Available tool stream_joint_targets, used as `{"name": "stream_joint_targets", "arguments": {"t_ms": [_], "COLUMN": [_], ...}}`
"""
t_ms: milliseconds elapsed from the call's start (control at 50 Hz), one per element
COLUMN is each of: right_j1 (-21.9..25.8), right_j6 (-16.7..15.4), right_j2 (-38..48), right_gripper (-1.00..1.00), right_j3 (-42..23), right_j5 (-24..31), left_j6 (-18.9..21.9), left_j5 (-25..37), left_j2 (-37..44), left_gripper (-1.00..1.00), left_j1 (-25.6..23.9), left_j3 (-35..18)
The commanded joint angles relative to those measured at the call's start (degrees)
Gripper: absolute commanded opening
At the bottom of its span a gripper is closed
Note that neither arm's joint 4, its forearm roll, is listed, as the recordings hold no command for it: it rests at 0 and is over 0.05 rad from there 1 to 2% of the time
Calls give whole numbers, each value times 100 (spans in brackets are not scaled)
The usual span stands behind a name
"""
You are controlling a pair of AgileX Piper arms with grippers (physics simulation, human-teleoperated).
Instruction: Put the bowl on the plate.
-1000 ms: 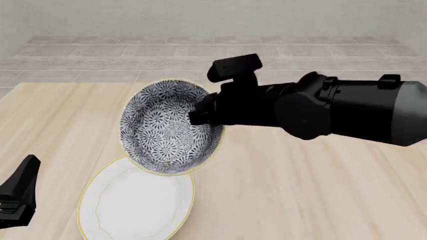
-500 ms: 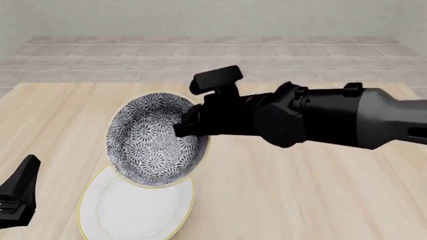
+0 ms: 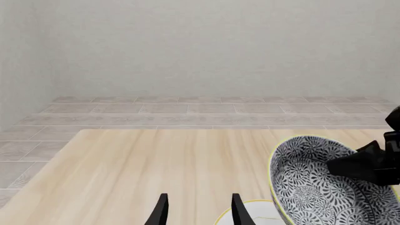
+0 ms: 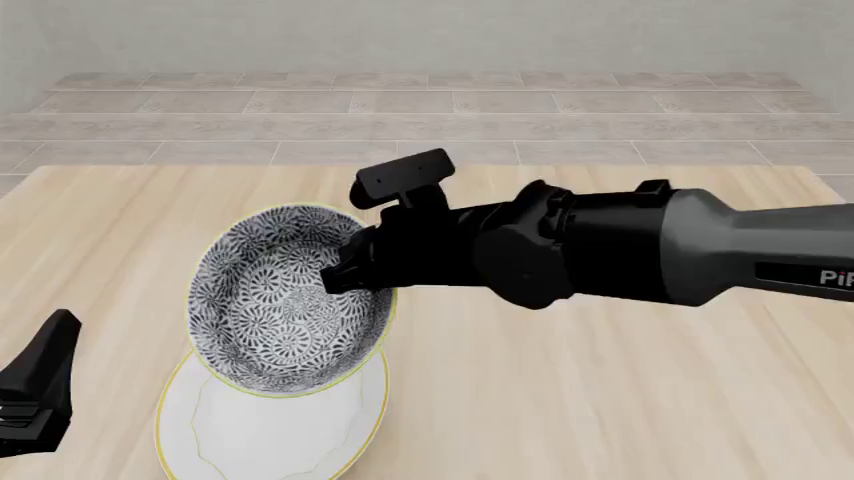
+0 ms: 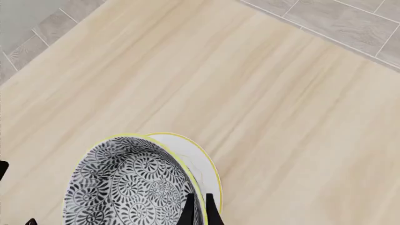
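The floral grey-and-white bowl [image 4: 280,305] hangs tilted in the air, its lower edge over the far part of the white plate [image 4: 267,430] with the yellow rim. My right gripper [image 4: 350,268] is shut on the bowl's right rim. In the right wrist view the fingertips [image 5: 189,210] pinch the bowl [image 5: 128,187] rim, with the plate [image 5: 196,161] behind it. My left gripper [image 3: 197,211] stands open near the table's front left, holding nothing; the bowl [image 3: 319,192] and a sliver of plate [image 3: 250,213] show beside it.
The wooden table [image 4: 601,400] carries only the plate. A tiled floor and pale wall lie beyond its far edge. The left arm [image 4: 34,385] rests at the front left corner.
My right gripper has carried the bowl down and toward the front left, so it now overlaps the plate's far part. The left arm has not moved.
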Motion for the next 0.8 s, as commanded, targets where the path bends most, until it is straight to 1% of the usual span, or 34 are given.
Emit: {"name": "stream_joint_targets", "arguments": {"t_ms": [20,340,480,800], "right_j1": [113,219,280,327], "right_j6": [55,105,166,155], "right_j2": [162,353,516,658], "right_gripper": [-100,-100,-100,-100], "right_j3": [-127,-164,-123,-203], "right_j5": [-48,-66,-164,-145], "left_j6": [0,0,0,0], "left_j5": [0,0,0,0], "left_j2": [0,0,0,0], "left_gripper": [100,100,100,100], "left_j1": [0,0,0,0], "left_j3": [0,0,0,0]}}
